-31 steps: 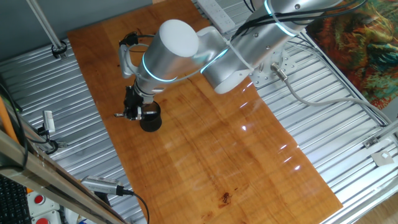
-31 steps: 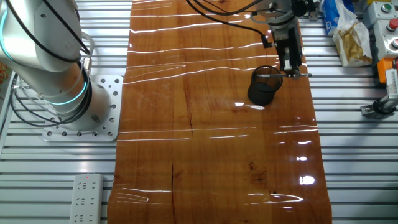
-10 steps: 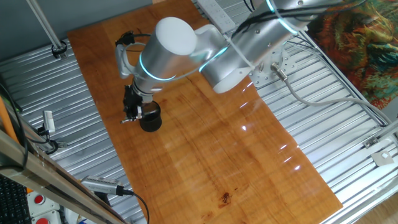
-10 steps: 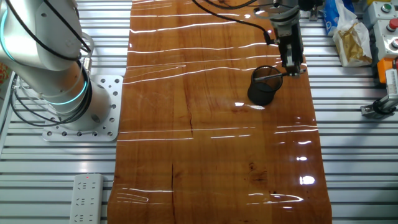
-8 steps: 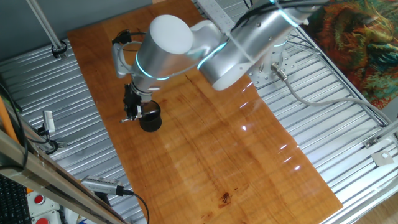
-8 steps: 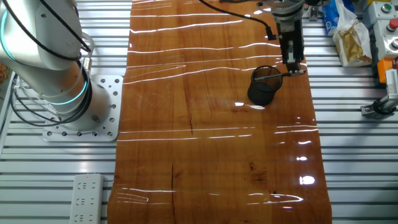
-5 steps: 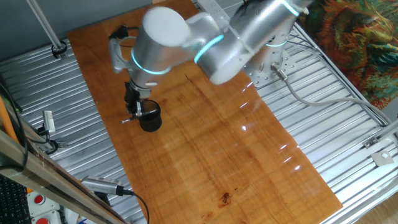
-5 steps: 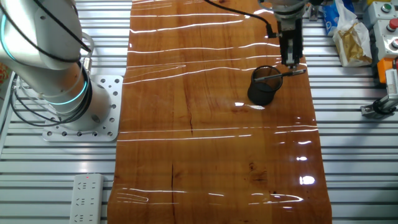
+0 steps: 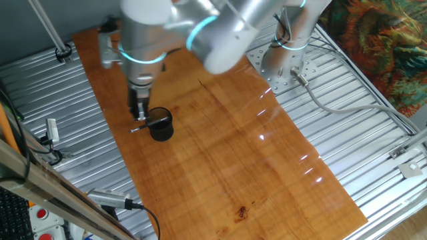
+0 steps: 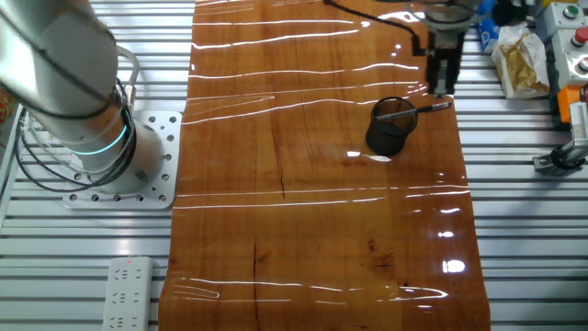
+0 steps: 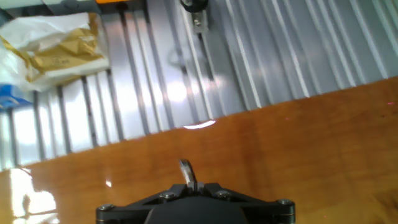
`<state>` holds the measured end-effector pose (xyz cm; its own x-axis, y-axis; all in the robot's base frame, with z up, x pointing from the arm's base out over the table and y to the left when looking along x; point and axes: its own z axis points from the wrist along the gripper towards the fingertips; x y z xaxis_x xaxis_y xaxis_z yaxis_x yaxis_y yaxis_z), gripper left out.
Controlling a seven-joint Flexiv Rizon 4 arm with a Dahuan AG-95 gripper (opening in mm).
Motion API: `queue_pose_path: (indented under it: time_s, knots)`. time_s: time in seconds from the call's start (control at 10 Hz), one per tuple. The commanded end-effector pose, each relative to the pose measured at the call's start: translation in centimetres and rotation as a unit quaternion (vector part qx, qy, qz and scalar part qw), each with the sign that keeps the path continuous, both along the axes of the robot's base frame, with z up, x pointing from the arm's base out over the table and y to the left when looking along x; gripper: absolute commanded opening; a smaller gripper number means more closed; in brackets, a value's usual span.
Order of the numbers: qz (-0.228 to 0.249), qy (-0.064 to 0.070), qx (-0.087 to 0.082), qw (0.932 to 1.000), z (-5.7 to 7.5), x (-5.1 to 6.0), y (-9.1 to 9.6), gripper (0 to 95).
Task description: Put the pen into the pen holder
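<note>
The pen holder [image 9: 161, 125] is a small dark cup standing on the wooden board [image 9: 227, 153]; it also shows in the other fixed view [image 10: 390, 130]. The thin dark pen [image 10: 424, 109] lies tilted across the cup's rim, one end inside the cup and its silvery end [image 9: 136, 129] sticking out over the board. My gripper [image 9: 139, 115] hangs just above the pen's outer end, apart from it, fingers [image 10: 435, 81] closed and empty. In the hand view the silvery pen end [image 11: 186, 172] shows beyond the gripper body.
The board lies on a ribbed metal table. A thick silver tool with a black cable [image 9: 110, 199] lies at the front left. A plastic bag [image 10: 514, 55] and control boxes are beside the board's edge. A power strip [image 10: 129, 280] and the arm's base [image 10: 119, 175] are on the other side.
My gripper has let go of the pen and risen away from the cup. The pen stays leaning across the cup's rim.
</note>
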<state>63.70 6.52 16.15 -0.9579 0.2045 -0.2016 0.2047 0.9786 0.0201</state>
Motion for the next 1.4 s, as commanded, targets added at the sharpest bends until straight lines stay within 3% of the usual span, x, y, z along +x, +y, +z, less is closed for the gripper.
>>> queue_pose_path:
  time_s: [0.1, 1.0, 1.2, 1.4]
  knots:
    - [0.001, 0.008, 0.005, 1.0, -0.4, 1.1, 0.3, 38.0]
    - [0.015, 0.019, 0.007, 0.9997, -0.9, 0.8, 0.1, 38.0]
    - [0.017, 0.021, 0.007, 0.9996, -1.4, 0.5, 0.0, 38.0]
    - [0.021, 0.018, 0.006, 0.9996, -2.8, 0.2, -0.5, 38.0]
